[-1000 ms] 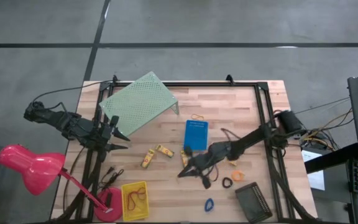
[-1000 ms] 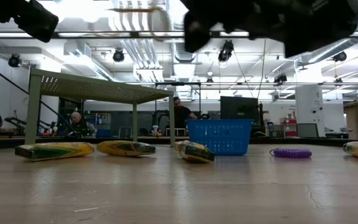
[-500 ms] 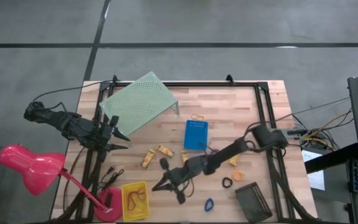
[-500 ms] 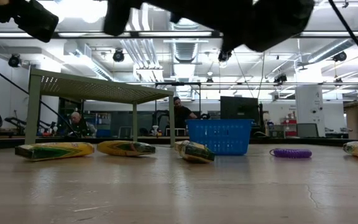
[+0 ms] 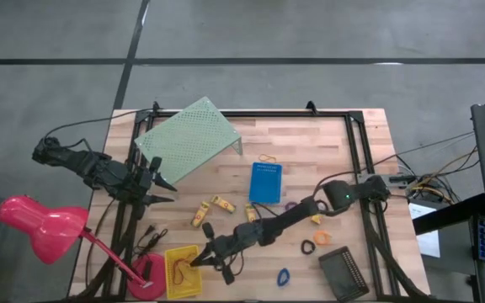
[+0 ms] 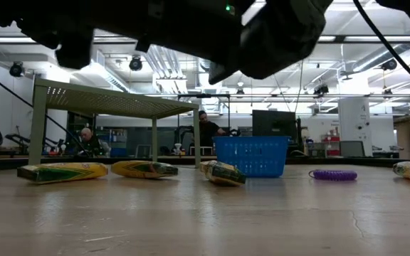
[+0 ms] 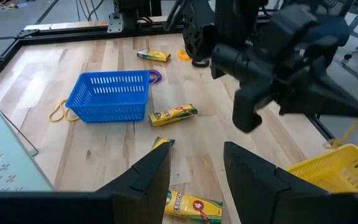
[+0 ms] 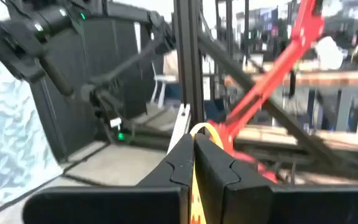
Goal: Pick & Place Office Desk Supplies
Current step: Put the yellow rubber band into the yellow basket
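Reaching across the wooden table (image 5: 310,151), your right gripper (image 5: 199,258) hangs over the yellow bin (image 5: 182,271) at the near left corner, its jaws pinched together on a thin tan-orange rubber band (image 8: 205,132); you see the band looped up between the closed fingers (image 8: 180,167) in the right wrist view. Your left gripper (image 5: 163,185) waits at the table's left edge, beside the pale green perforated riser (image 5: 185,137), with its jaws parted and nothing between them.

You have four yellow-gold crayon packs in sight from above: two (image 5: 200,214) (image 5: 222,203) lying close together in front of the riser, a third (image 5: 251,212) just beside the right arm, and a fourth partly hidden by it. Another rubber band (image 5: 266,157) lies flat just behind the blue bin (image 5: 265,182). You find the orange ring (image 5: 320,237), black ring (image 5: 308,247) and blue ring (image 5: 283,276) near the black bin (image 5: 343,272) at the near right. A purple ring (image 7: 156,76) rests near the blue bin.
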Available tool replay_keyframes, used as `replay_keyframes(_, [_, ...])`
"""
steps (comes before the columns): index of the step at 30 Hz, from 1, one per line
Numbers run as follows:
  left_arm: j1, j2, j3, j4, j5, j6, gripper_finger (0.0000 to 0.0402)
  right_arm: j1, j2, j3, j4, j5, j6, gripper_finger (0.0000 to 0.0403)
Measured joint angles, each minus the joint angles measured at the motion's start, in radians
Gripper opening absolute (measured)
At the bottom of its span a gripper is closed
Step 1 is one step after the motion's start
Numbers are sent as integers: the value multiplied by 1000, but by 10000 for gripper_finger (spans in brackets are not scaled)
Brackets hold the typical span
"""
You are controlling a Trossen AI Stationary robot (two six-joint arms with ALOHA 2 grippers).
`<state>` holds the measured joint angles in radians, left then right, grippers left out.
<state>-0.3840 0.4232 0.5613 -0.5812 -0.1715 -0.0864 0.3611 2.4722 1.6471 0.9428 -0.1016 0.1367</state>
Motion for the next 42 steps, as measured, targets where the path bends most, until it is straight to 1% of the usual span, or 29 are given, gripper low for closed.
replay_keyframes(8, [0,0,0,0,0,0,154,2,2,90,-301,0,5,8])
replay_keyframes(11, [0,0,0,0,0,0,154,2,2,105,-369,0,5,8])
replay_keyframes(14, [0,0,0,0,0,0,154,1,2,111,-409,0,57,8])
replay_keyframes(16, [0,0,0,0,0,0,154,1,2,114,-430,0,91,8])
replay_keyframes(24, [0,0,0,0,0,-2,154,2,2,114,-512,0,103,8])
replay_keyframes(27, [0,0,0,0,0,-2,154,2,2,114,-547,0,143,8])
replay_keyframes(37, [0,0,0,0,0,-2,154,3,2,114,-550,-3,164,9])
replay_keyframes(42, [0,0,0,0,0,-2,154,3,2,114,-535,-3,208,29])
